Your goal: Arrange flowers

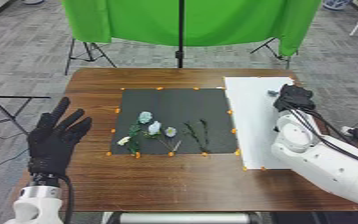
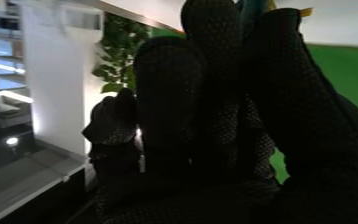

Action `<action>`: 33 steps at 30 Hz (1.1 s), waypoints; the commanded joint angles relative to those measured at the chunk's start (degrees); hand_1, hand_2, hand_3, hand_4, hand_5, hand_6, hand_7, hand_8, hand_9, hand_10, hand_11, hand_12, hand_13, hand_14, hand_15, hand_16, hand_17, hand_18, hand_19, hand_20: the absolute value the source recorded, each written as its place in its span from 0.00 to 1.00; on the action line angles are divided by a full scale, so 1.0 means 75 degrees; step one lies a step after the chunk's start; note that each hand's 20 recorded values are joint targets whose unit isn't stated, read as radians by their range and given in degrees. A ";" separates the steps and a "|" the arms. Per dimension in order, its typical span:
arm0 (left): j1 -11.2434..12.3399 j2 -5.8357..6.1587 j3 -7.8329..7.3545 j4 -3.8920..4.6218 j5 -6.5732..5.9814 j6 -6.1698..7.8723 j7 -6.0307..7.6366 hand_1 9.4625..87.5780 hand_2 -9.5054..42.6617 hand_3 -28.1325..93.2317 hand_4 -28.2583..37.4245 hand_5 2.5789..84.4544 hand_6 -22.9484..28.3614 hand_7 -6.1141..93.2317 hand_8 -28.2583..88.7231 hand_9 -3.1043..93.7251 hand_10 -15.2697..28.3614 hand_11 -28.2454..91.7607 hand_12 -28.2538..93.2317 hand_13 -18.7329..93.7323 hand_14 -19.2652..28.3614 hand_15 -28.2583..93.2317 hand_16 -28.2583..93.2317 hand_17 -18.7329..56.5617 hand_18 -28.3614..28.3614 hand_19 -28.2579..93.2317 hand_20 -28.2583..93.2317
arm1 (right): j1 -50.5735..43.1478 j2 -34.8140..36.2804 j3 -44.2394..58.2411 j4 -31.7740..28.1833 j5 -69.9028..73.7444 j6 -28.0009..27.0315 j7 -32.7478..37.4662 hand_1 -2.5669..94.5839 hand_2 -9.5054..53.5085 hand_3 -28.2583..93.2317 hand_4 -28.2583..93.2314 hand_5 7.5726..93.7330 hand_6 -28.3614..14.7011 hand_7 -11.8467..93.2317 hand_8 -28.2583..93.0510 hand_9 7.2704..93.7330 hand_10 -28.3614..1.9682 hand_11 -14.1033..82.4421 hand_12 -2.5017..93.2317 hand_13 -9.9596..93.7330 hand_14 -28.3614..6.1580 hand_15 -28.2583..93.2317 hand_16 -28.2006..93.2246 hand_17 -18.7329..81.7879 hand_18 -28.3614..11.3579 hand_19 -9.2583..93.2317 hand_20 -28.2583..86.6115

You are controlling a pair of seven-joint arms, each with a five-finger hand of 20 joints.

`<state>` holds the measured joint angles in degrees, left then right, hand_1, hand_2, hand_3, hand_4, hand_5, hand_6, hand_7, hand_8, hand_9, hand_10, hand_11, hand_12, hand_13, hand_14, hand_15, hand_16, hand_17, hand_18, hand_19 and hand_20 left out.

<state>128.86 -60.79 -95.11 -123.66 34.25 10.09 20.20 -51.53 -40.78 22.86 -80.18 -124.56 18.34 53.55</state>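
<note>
Flowers are lying loose on the dark mat, with a couple of green stems just beside them, and what looks like one more small blue-grey flower is out by the far part of the white sheet. Right hand is there with its fingers bunched, and I'd say it's just beside that one, not holding it. Left hand is off beside the mat, fingers straight and spread. Honestly, I reckon the step is going for one of the green stems on the mat, so keep the pinch light and on the stem, not the petals. Lay it flat and let go slowly, since glove fabric could snag it and twist it out of line.
</note>
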 commanded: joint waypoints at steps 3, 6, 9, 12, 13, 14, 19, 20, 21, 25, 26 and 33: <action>0.0262 0.0063 0.0001 -0.0035 -0.0066 0.0044 0.0193 0.09 0.37 0.83 0.00 0.35 0.54 0.18 0.15 0.34 0.77 0.41 0.32 0.37 1.00 0.64 0.17 0.14 1.00 0.64 0.45 | 0.0281 -0.0236 -0.0288 -0.1791 -0.0085 0.0169 -0.1591 0.58 0.00 0.79 0.00 0.94 0.77 0.24 0.23 0.99 0.73 0.31 0.34 0.82 0.68 0.77 0.40 0.48 0.19 0.97 0.65; 0.0228 0.0071 0.0048 -0.0023 -0.0065 0.0031 0.0229 0.09 0.37 0.83 0.00 0.35 0.54 0.18 0.15 0.34 0.78 0.41 0.32 0.37 1.00 0.64 0.17 0.14 1.00 0.64 0.45 | 0.0277 -0.0614 -0.0407 -0.2042 0.0025 -0.0154 -0.1898 0.57 0.00 0.79 0.00 0.93 0.77 0.24 0.23 0.98 0.72 0.33 0.34 0.80 0.68 0.78 0.40 0.46 0.19 0.96 0.66; 0.0231 0.0093 0.0049 -0.0029 -0.0072 0.0035 0.0237 0.09 0.37 0.83 0.00 0.35 0.54 0.18 0.15 0.34 0.77 0.41 0.32 0.37 1.00 0.64 0.17 0.14 1.00 0.64 0.45 | 0.0208 -0.0910 -0.0538 -0.2044 -0.0107 -0.0446 -0.2113 0.56 0.00 0.80 0.00 0.93 0.77 0.24 0.23 0.98 0.72 0.34 0.34 0.80 0.67 0.78 0.40 0.45 0.19 0.96 0.66; 0.0228 0.0054 0.0032 -0.0029 -0.0043 0.0024 0.0181 0.09 0.37 0.83 0.00 0.35 0.54 0.18 0.15 0.34 0.77 0.41 0.32 0.37 1.00 0.64 0.17 0.14 1.00 0.64 0.45 | 0.0097 -0.1053 -0.0609 -0.2023 -0.0207 -0.0612 -0.2168 0.56 0.00 0.80 0.00 0.92 0.78 0.24 0.23 0.96 0.72 0.35 0.34 0.78 0.66 0.79 0.39 0.44 0.19 0.95 0.67; 0.0211 0.0034 0.0018 -0.0015 -0.0024 -0.0011 0.0162 0.09 0.37 0.83 0.00 0.35 0.54 0.18 0.15 0.34 0.77 0.41 0.32 0.37 1.00 0.64 0.17 0.14 1.00 0.64 0.45 | 0.0060 -0.1053 -0.0617 -0.2019 -0.0242 -0.0650 -0.2185 0.56 0.00 0.80 0.00 0.92 0.79 0.24 0.23 0.96 0.71 0.35 0.34 0.78 0.66 0.79 0.39 0.44 0.18 0.95 0.67; 0.0233 0.0005 -0.0004 -0.0030 -0.0018 0.0015 0.0128 0.09 0.37 0.83 0.00 0.35 0.54 0.18 0.15 0.34 0.77 0.41 0.32 0.37 1.00 0.64 0.17 0.14 1.00 0.64 0.45 | 0.0007 -0.1073 -0.0598 -0.2015 -0.0255 -0.0732 -0.2212 0.56 0.00 0.80 0.00 0.91 0.79 0.24 0.23 0.95 0.71 0.35 0.34 0.78 0.66 0.79 0.39 0.44 0.18 0.94 0.67; 0.0238 0.0049 -0.0015 -0.0024 -0.0058 0.0056 0.0155 0.09 0.37 0.84 0.00 0.35 0.54 0.18 0.15 0.34 0.77 0.41 0.32 0.37 1.00 0.64 0.17 0.14 1.00 0.64 0.45 | -0.0114 -0.1118 -0.0560 -0.1991 -0.0402 -0.0977 -0.2293 0.54 0.00 0.79 0.00 0.87 0.78 0.24 0.22 0.92 0.69 0.36 0.32 0.75 0.64 0.80 0.39 0.42 0.18 0.93 0.68; 0.0237 0.0045 -0.0014 -0.0021 -0.0061 0.0045 0.0163 0.09 0.37 0.83 0.00 0.35 0.54 0.18 0.15 0.34 0.77 0.41 0.32 0.37 1.00 0.64 0.17 0.14 1.00 0.64 0.45 | -0.0117 -0.1124 -0.0566 -0.1983 -0.0458 -0.1040 -0.2317 0.54 0.00 0.80 0.00 0.86 0.78 0.24 0.21 0.91 0.69 0.36 0.31 0.75 0.64 0.80 0.38 0.42 0.18 0.92 0.69; 0.0226 0.0024 -0.0014 -0.0018 -0.0048 0.0035 0.0144 0.09 0.37 0.83 0.00 0.35 0.54 0.18 0.15 0.34 0.77 0.41 0.32 0.37 1.00 0.64 0.17 0.14 1.00 0.64 0.45 | -0.0139 -0.1123 -0.0554 -0.1986 -0.0515 -0.1111 -0.2355 0.53 0.00 0.80 0.00 0.85 0.78 0.24 0.21 0.89 0.68 0.36 0.31 0.74 0.63 0.80 0.38 0.41 0.17 0.92 0.69; 0.0197 0.0135 0.0053 -0.0007 -0.0116 0.0103 0.0208 0.09 0.37 0.84 0.00 0.35 0.54 0.18 0.15 0.34 0.77 0.41 0.32 0.37 1.00 0.64 0.17 0.14 1.00 0.64 0.45 | -0.0195 -0.1102 -0.0488 -0.2085 -0.0810 -0.1401 -0.2579 0.49 0.00 0.83 0.00 0.78 0.79 0.25 0.19 0.82 0.65 0.39 0.26 0.70 0.61 0.81 0.37 0.39 0.17 0.90 0.70; 0.0199 0.0139 0.0064 -0.0004 -0.0118 0.0103 0.0224 0.09 0.37 0.83 0.00 0.35 0.54 0.18 0.15 0.34 0.77 0.41 0.32 0.37 1.00 0.64 0.17 0.14 1.00 0.64 0.45 | -0.0191 -0.1098 -0.0501 -0.2094 -0.0856 -0.1361 -0.2619 0.47 0.00 0.85 0.00 0.76 0.79 0.25 0.18 0.81 0.63 0.41 0.23 0.70 0.60 0.81 0.36 0.39 0.17 0.90 0.71; 0.0305 0.0213 0.0123 -0.0015 -0.0183 0.0138 0.0394 0.09 0.37 0.84 0.00 0.35 0.54 0.18 0.15 0.34 0.77 0.41 0.32 0.37 1.00 0.64 0.17 0.14 1.00 0.64 0.44 | -0.0396 -0.0959 -0.0141 -0.2321 -0.0935 -0.1436 -0.2671 0.40 0.00 0.87 0.00 0.66 0.76 0.25 0.12 0.73 0.57 0.44 0.19 0.66 0.55 0.83 0.36 0.36 0.16 0.89 0.72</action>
<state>129.98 -59.54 -94.62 -123.77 33.53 10.37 22.25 -53.48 -49.30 19.52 -95.47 -130.54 7.82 34.37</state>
